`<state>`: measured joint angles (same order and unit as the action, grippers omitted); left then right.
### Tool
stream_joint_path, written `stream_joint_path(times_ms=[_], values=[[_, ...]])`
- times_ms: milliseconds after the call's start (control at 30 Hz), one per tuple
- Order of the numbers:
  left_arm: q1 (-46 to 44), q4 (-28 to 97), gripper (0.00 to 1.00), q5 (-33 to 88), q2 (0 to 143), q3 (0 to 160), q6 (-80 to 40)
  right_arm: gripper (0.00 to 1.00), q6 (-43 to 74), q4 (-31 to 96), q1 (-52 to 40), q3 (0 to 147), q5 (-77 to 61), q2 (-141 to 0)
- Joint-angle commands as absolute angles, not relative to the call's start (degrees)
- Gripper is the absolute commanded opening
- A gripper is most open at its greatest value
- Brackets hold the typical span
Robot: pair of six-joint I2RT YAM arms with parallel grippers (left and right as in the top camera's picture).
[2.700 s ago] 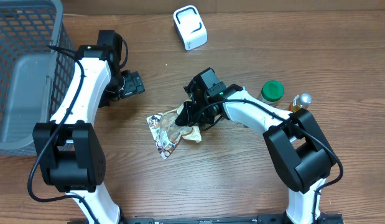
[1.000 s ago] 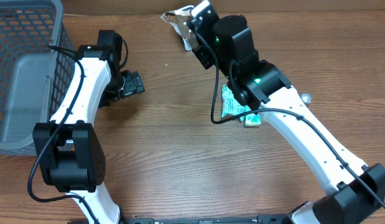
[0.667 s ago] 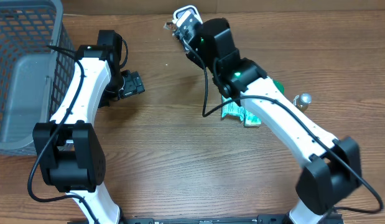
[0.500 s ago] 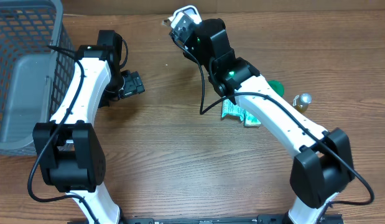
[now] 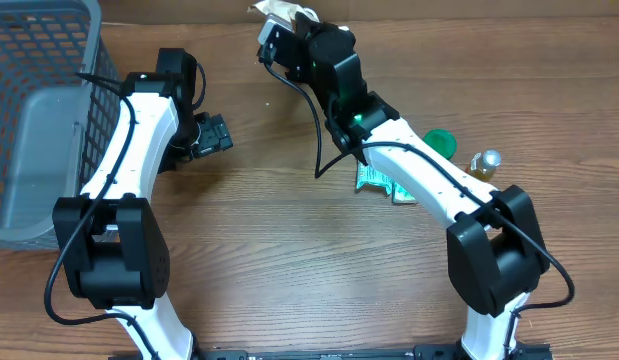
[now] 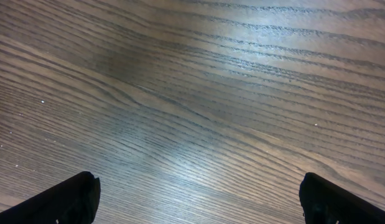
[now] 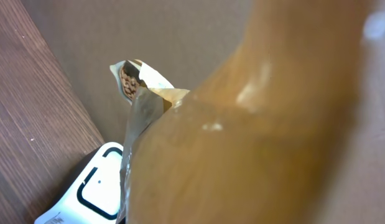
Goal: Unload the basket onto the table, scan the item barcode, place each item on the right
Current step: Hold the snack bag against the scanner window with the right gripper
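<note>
Your right hand (image 5: 274, 33) is clamped on the snack packet (image 7: 229, 143), which hides most of the scanner (image 7: 92, 193) beneath it; your left hand (image 5: 213, 135) has its fingers apart.

At nine o'clock on the brown wooden table (image 5: 289, 280) stands the grey plastic basket (image 5: 29, 120). Right of centre lies the flat green foil packet (image 5: 381, 181), with the green-lidded jar (image 5: 440, 141) at its two o'clock and the silver-capped bottle (image 5: 483, 160) just beyond. At twelve o'clock the crinkled snack pouch (image 5: 274, 10) is above the white box scanner (image 7: 96, 193).
</note>
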<state>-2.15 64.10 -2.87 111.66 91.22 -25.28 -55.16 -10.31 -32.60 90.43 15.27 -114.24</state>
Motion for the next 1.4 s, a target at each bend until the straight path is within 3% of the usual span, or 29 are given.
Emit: stream_joint_path(times_ms=[0, 567, 933, 1233, 1367], values=[[-2.28, 64.05, 1.00, -3.55, 110.78, 91.98, -24.84, 0.04, -55.75, -12.64, -31.62, 91.96, 15.16, -117.80], [-2.26, 64.03, 1.00, -3.55, 110.78, 91.98, -24.84, 0.04, -55.55, -30.87, -28.08, 92.03, 10.87, -126.28], [-2.26, 64.03, 1.00, -3.55, 110.78, 91.98, -24.84, 0.04, -55.40, -33.39, -27.88, 92.01, 9.80, -131.96], [-2.26, 64.03, 1.00, -3.55, 110.78, 91.98, -24.84, 0.04, -47.29, -32.88, -27.94, 92.01, 9.78, -132.57], [-2.26, 64.05, 0.99, -3.55, 110.78, 91.98, -24.84, 0.04, -37.23, -34.00, -27.94, 92.01, 11.18, -131.50]])
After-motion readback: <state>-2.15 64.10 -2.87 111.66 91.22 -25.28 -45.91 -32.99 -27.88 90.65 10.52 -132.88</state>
